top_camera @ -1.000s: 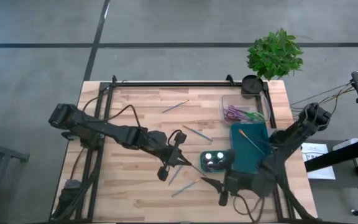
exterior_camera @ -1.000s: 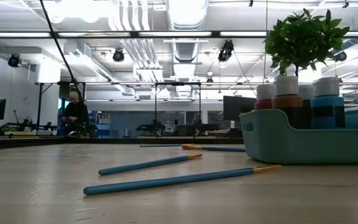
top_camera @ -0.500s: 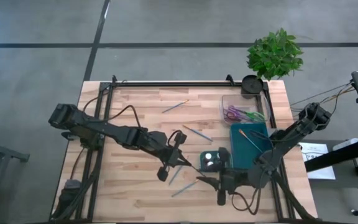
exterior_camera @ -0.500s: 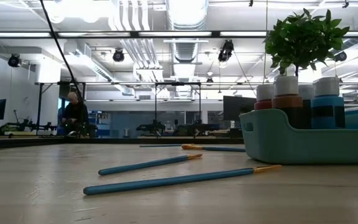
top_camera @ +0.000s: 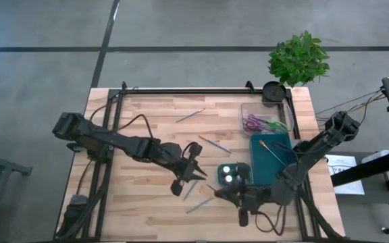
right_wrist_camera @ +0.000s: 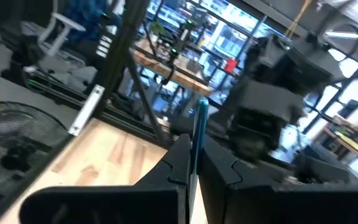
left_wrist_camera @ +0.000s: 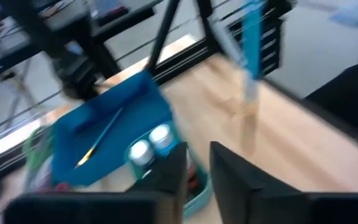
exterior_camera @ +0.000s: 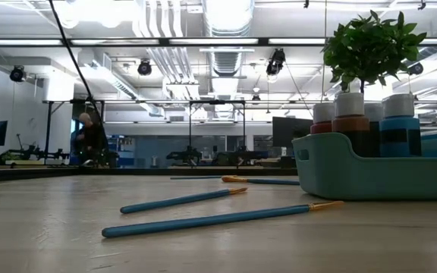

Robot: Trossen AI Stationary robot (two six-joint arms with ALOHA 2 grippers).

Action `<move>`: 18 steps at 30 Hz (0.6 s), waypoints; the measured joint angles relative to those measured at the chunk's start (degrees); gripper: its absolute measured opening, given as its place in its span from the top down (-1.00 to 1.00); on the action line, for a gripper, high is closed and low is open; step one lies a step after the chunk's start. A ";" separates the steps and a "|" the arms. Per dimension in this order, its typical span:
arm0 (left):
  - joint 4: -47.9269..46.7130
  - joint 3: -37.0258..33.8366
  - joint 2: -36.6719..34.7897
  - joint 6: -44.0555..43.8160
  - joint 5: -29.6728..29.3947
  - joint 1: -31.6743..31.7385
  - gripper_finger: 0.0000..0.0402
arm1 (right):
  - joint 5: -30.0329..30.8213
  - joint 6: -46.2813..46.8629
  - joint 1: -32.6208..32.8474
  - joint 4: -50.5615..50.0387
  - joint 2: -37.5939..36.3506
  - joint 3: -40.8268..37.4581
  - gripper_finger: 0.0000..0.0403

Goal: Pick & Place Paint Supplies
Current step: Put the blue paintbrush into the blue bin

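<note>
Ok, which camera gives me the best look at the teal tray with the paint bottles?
The low view: the teal tray fills its right side, bottles standing inside. The high view shows only bottle caps from above; the left wrist view shows it blurred; the right wrist view doesn't show it.

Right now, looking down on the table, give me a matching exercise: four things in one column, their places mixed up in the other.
1. plant
2. orange brush
3. paint bottles
4. purple bits

A. in the clear box
B. in the small tub
C. at the table's far right corner
D. on the flat tray

Pairs: 1-C, 2-D, 3-B, 4-A
</note>
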 joint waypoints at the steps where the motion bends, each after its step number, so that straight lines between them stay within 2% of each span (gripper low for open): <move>1: -0.89 0.00 -0.30 0.31 -1.57 0.00 0.56 | -0.10 0.05 0.27 0.00 0.00 0.00 0.95; 6: -7.12 0.02 -2.09 2.51 -7.83 -0.17 0.19 | 1.97 0.63 1.63 -0.55 -0.06 0.00 0.96; 10: -15.61 0.34 -4.03 1.66 -12.85 -0.33 0.03 | 9.04 5.75 3.72 -7.55 -1.62 0.02 0.96; 13: -19.95 0.26 -4.58 -1.42 -14.05 -0.60 0.01 | 13.16 18.68 5.04 -22.18 -4.05 1.64 0.96; 18: -19.60 0.00 -4.58 -2.53 -14.04 -1.48 0.01 | 15.33 49.94 6.24 -59.46 -4.59 10.63 0.96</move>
